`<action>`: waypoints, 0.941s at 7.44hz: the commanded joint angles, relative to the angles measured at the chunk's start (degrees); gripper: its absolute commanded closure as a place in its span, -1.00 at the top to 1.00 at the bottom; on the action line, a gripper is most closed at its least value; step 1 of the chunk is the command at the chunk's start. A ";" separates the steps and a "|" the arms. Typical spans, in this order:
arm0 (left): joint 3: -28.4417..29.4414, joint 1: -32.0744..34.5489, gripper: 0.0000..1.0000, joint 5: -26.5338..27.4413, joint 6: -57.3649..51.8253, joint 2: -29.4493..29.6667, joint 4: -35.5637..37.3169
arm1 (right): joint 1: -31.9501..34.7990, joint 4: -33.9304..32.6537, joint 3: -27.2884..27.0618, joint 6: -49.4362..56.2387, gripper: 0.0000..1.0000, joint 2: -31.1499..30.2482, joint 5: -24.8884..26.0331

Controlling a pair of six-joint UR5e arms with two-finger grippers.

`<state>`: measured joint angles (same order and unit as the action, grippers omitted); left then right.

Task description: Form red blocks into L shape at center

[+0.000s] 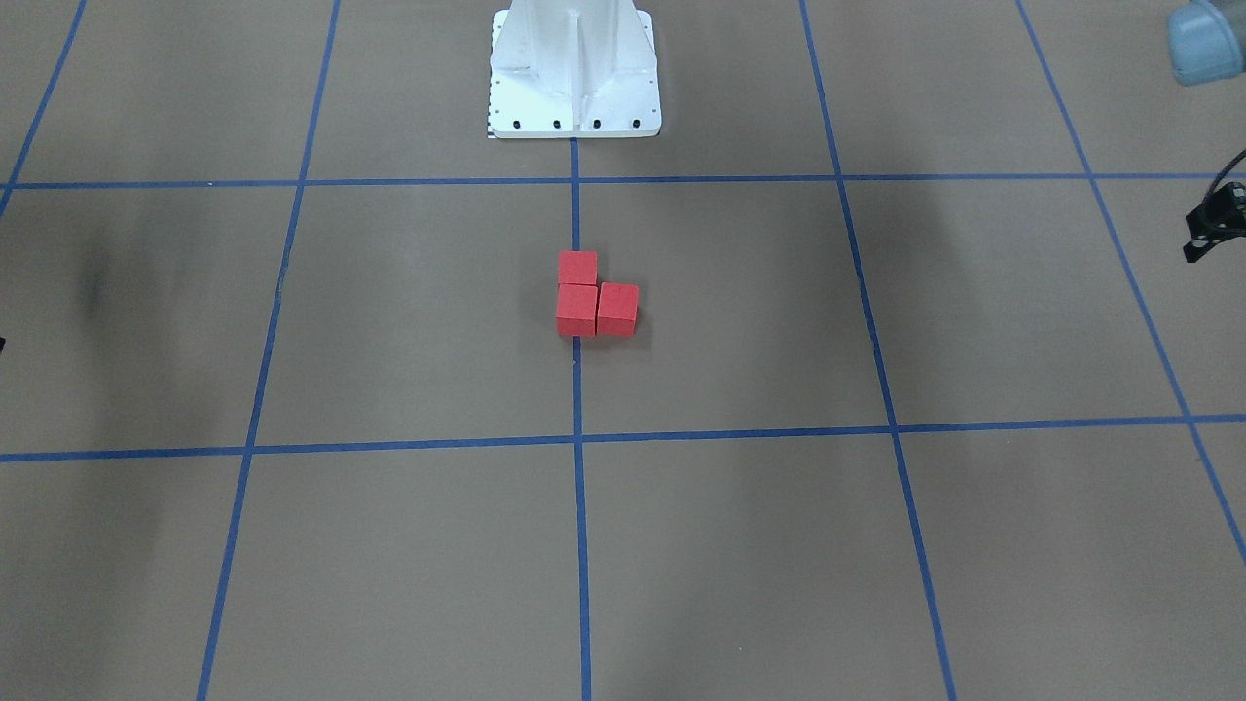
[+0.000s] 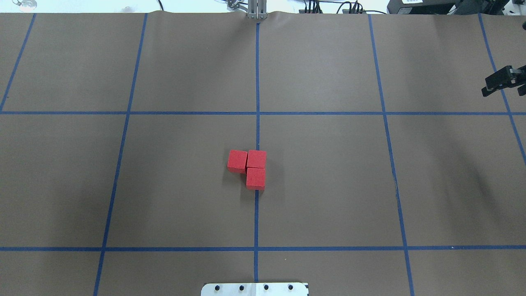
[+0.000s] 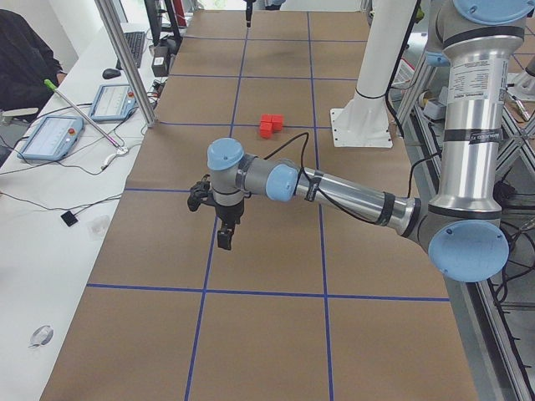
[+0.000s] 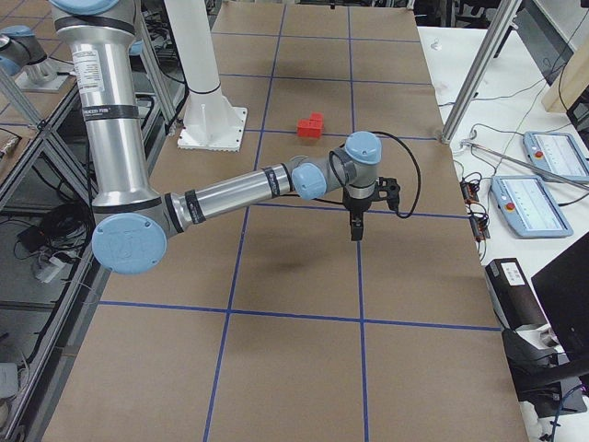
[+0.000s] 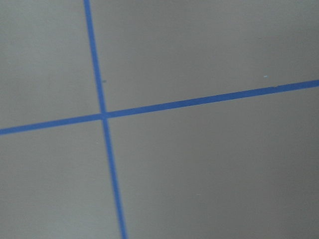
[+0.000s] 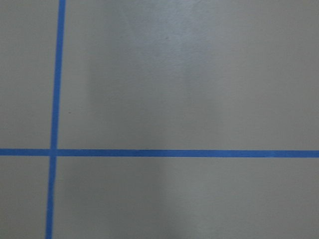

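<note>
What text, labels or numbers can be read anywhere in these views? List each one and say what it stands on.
No text here is legible.
Left arm's label: print too small to read.
Right arm's label: print too small to read.
Teach pendant screens: too blurred to read.
Red blocks: plain, no marking.

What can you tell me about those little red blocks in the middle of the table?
The red blocks are three small, matte, plain cubes, alike in size. They lie flat on the brown table, side against side, forming an L: two in a row along the blue centre line, the third beside one end. Nothing else touches them.
</note>
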<state>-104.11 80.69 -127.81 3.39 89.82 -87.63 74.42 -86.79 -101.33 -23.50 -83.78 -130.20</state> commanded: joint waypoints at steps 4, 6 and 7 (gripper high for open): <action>6.11 5.35 1.00 -10.97 -2.77 1.24 0.09 | 3.27 -2.86 -0.27 8.28 1.00 -2.26 -0.23; 6.11 5.35 1.00 -10.96 -2.78 1.41 0.09 | 4.42 -2.86 -0.44 10.41 1.00 -2.88 -0.32; 6.02 5.35 1.00 -10.88 -2.86 1.50 0.09 | 4.51 -2.68 -0.44 10.41 1.00 -2.97 -0.32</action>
<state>-98.03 86.04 -138.74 0.57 91.19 -87.54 78.63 -89.61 -101.71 -13.46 -86.53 -130.51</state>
